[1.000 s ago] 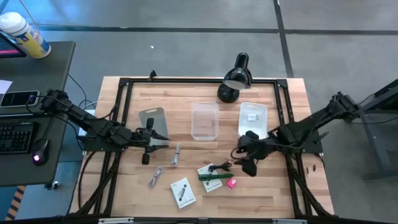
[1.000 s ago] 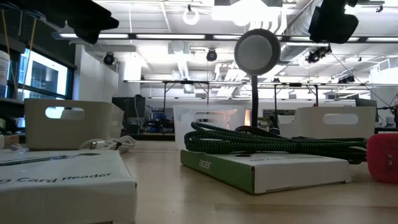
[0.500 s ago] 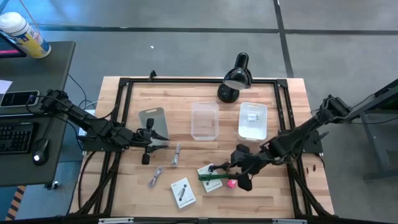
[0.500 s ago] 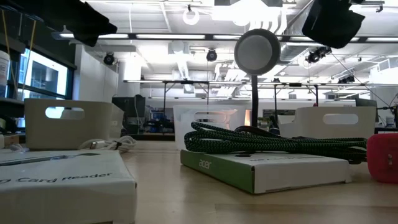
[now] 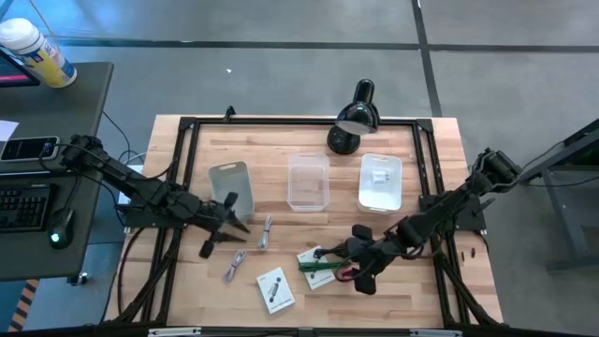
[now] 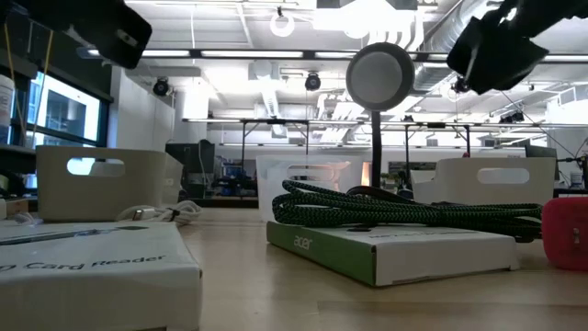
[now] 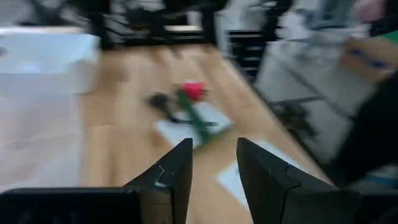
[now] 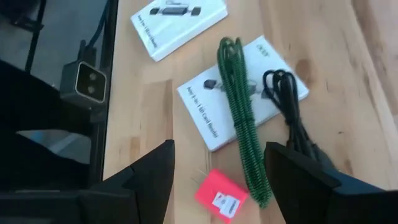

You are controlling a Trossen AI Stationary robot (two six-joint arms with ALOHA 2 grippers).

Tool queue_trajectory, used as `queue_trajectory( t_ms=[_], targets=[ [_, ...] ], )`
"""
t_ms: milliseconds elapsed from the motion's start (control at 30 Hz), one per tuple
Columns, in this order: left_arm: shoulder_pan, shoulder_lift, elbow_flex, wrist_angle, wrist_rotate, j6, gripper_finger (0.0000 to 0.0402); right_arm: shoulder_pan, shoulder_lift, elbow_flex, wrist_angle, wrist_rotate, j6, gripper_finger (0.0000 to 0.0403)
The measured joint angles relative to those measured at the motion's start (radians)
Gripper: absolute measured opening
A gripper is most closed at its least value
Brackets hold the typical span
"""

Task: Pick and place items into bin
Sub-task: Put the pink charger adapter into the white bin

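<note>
Right hand [image 5: 360,270]: fingers spread, empty, above green cable [image 8: 241,143], pink piece [image 8: 219,196] and white card [image 8: 239,98].
Left hand [image 5: 217,235]: fingers apart, empty, near grey bin [image 5: 231,184].

The left wrist view is blurred throughout, so the pink piece [image 7: 193,90] and green cable [image 7: 198,118] are seen only as smears. In the low view, the pink piece [image 6: 565,233] is cut off by the picture's edge, and the card reader box [image 6: 92,267] is cropped at the corner. The small silvery bits [image 5: 234,264] in the high view are two coiled grey cables.
</note>
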Motion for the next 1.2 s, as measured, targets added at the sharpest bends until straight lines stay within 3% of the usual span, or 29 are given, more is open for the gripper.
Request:
queue_trajectory(
  t_ms=[200,300,433,767,867,1000,1200],
  targets=[
    [-0.001,0.0,0.0,-0.012,0.238,-0.158,0.0113,0.001,0.0,0.0,-0.037,-0.022,-0.019,0.0232],
    [-0.024,0.0,0.0,-0.047,0.297,-0.238,0.0113,0.006,0.0,0.0,-0.053,-0.022,-0.023,0.0231],
    [-0.068,0.0,0.0,-0.073,0.293,-0.269,0.0113,0.042,0.003,0.0,-0.054,-0.004,-0.088,0.0231],
    [-0.079,0.0,0.0,-0.106,0.105,-0.252,0.0113,0.11,0.052,0.0,-0.103,0.096,-0.315,0.0231],
    [-0.079,0.0,0.0,-0.107,0.069,-0.242,0.0113,0.095,0.08,0.0,-0.106,0.065,-0.364,0.0228],
    [-0.079,0.0,0.0,-0.108,0.082,-0.254,0.0113,0.082,0.109,0.0,-0.106,-0.001,-0.367,0.0227],
    [-0.14,0.0,0.0,-0.146,0.146,-0.414,0.0113,0.082,0.112,0.0,-0.081,0.049,-0.322,0.0226]
  ],
)
